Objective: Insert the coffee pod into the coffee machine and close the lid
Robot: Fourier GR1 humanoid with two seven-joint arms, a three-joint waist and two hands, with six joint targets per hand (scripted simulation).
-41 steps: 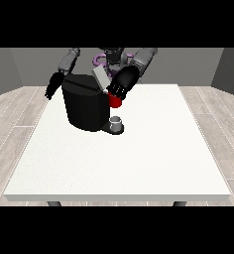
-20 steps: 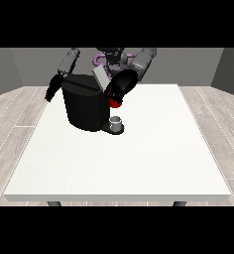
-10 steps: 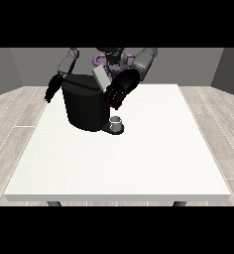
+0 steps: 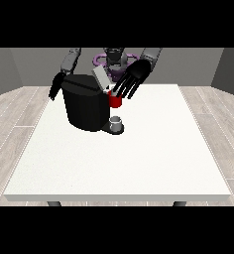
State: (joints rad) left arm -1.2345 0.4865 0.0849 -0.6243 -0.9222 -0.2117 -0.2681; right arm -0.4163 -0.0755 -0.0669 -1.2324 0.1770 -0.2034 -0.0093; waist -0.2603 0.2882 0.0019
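Observation:
The black coffee machine [image 4: 85, 106] stands at the table's back left. Its grey lid [image 4: 101, 78] is tilted up at the top. A red thing at the machine [image 4: 115, 101] sits at its upper front right. The hand at the view's right [image 4: 133, 78] hovers just above and to the right of the red thing, its fingers straight and spread, pointing down and left. The hand at the view's left [image 4: 56, 87] hangs beside the machine's upper left corner. A small grey thing [image 4: 117, 122] rests on the machine's base in front; I cannot tell whether it is the pod.
The white table [image 4: 139, 158] stretches wide towards the camera and to the right of the machine. The robot's torso [image 4: 114, 58] is behind the machine at the far edge.
The hand at the view's right has risen off the red thing and spread its fingers. The grey lid is still raised. The hand at the view's left has hardly moved.

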